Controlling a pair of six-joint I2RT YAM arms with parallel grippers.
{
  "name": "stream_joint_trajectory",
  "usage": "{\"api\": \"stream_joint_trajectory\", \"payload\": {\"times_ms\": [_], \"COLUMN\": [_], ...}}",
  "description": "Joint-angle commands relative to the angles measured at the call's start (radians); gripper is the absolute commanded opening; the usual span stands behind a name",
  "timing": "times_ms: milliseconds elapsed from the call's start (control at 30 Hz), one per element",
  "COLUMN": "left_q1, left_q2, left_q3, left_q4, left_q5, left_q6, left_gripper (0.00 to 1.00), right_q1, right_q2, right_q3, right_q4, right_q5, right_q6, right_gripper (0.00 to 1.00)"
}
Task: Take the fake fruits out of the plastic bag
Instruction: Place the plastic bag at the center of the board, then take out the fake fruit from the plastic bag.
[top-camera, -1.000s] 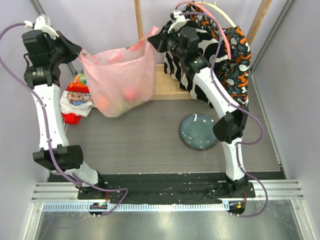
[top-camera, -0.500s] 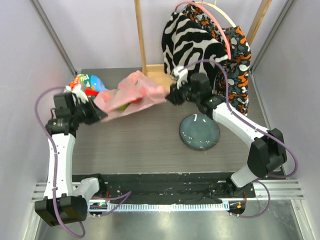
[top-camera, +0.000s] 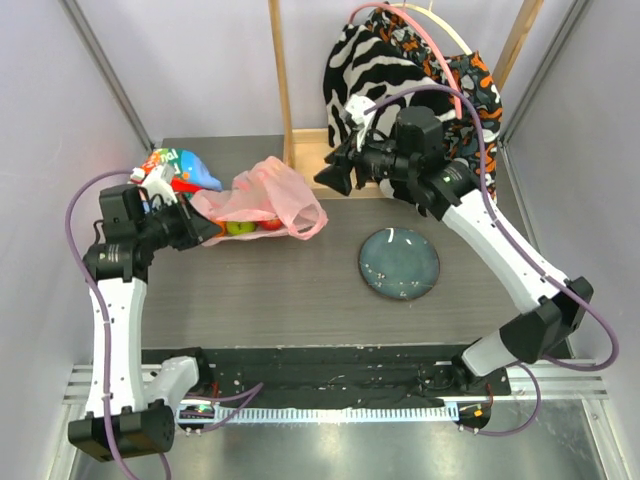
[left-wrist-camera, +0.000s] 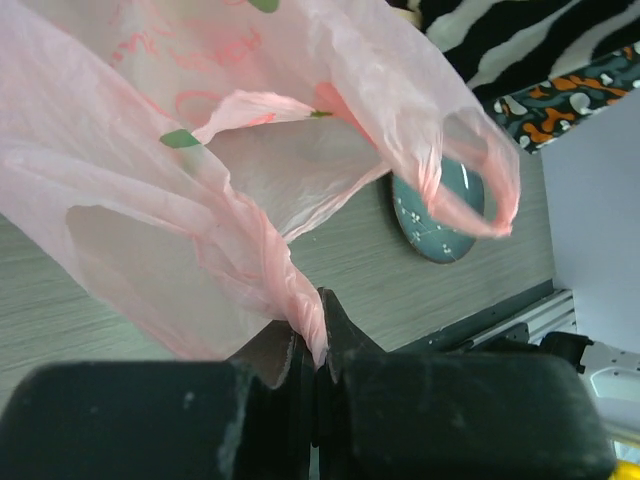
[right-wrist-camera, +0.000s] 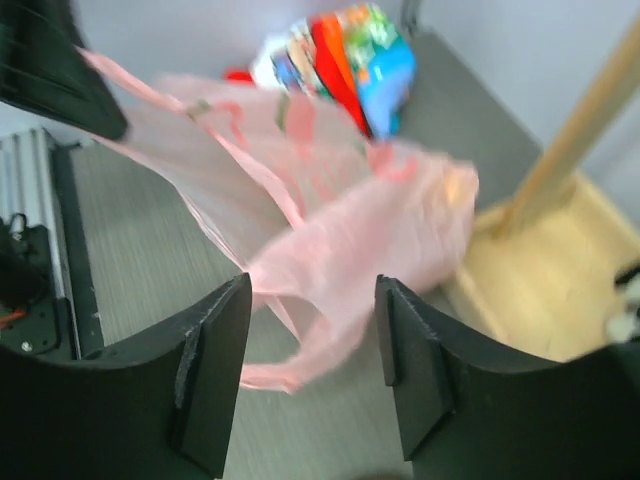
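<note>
**A:** What has shifted in the last half second?

**B:** The right gripper (top-camera: 332, 180) has let go of the thin translucent pink plastic bag (top-camera: 272, 198) and drawn back toward the far edge, over the base of the pale wooden stand (top-camera: 318, 150). The bag was stretched between both arms. It has now slumped onto the grey table (top-camera: 280, 290), toward the far left corner.

**A:** And the grippers themselves?

**B:** The right one's fingers are spread wide with nothing between them. Its own camera shows the bag lying beyond the tips, clear of them. The left gripper (left-wrist-camera: 314, 338) is clamped tight on a twisted handle at the bag's left end.

**A:** Where are the fruits?

**B:** Only the overhead camera shows them. A small glossy green plastic fruit (top-camera: 238, 227) and a red plastic fruit (top-camera: 268, 223) sit side by side at the bag's near edge. I cannot tell whether they are under the film or just outside it. An orange patch beside the left fingers is too small to name.

**A:** Nothing from the wrists?

**B:** No fruit. The left wrist sees crinkled film and a handle loop, with the round blue-grey plate (left-wrist-camera: 440, 228) showing through the loop. The right wrist picture is a little blurred, but the bag's folds and print still show.

**A:** What else is partly hidden?

**B:** The colourful cartoon-printed white bag (top-camera: 175, 168) lies in the far left corner behind the pink one, its near side covered by the left arm. A zebra-striped cloth (top-camera: 375, 70) hangs at the far edge, partly behind the right arm.
</note>
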Motion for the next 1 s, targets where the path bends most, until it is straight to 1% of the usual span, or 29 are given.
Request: {"api": "stream_joint_trajectory", "payload": {"times_ms": [0,33,100,133,200,233,433,700,833,867,967], "left_q1": [-0.008,-0.008,-0.008,-0.008,-0.008,-0.008,-0.007,0.002,0.014,0.017,0.02], "left_q2": [-0.051,-0.064,-0.076,-0.093,-0.113,-0.122,-0.185,-0.225,-0.228,-0.226,-0.219], "left_q3": [0.024,0.02,-0.003,-0.011,-0.037,-0.043,-0.074,-0.131,-0.146,-0.145,-0.128], "left_q4": [-0.022,-0.029,-0.051,-0.057,-0.069,-0.072,-0.086,-0.06,-0.034,-0.029,-0.041], "left_q5": [0.069,0.063,0.04,0.037,0.017,0.009,-0.023,-0.014,-0.006,-0.005,-0.003], "left_q6": [0.028,0.031,0.044,0.05,0.06,0.063,0.087,0.065,0.022,0.018,0.022], "left_gripper": [0.0,0.0,0.0,0.0,0.0,0.0,0.0,0.0,0.0,0.0,0.0], "right_q1": [0.088,0.105,0.139,0.147,0.162,0.173,0.199,0.245,0.268,0.273,0.277], "right_q2": [0.034,0.054,0.131,0.164,0.248,0.27,0.396,0.453,0.546,0.578,0.619], "right_q3": [0.029,0.022,0.0,0.0,0.012,0.016,0.066,0.141,0.204,0.221,0.227], "right_q4": [0.034,0.053,0.103,0.117,0.13,0.136,0.122,0.067,0.056,0.058,0.099], "right_q5": [-0.083,-0.083,-0.078,-0.078,-0.077,-0.072,-0.093,-0.138,-0.146,-0.139,-0.035], "right_q6": [-0.031,-0.013,0.016,0.033,0.053,0.056,0.052,0.022,0.022,0.022,0.064], "right_gripper": [0.56,0.51,0.47,0.43,0.39,0.35,0.28,0.28,0.29,0.29,0.28]}}
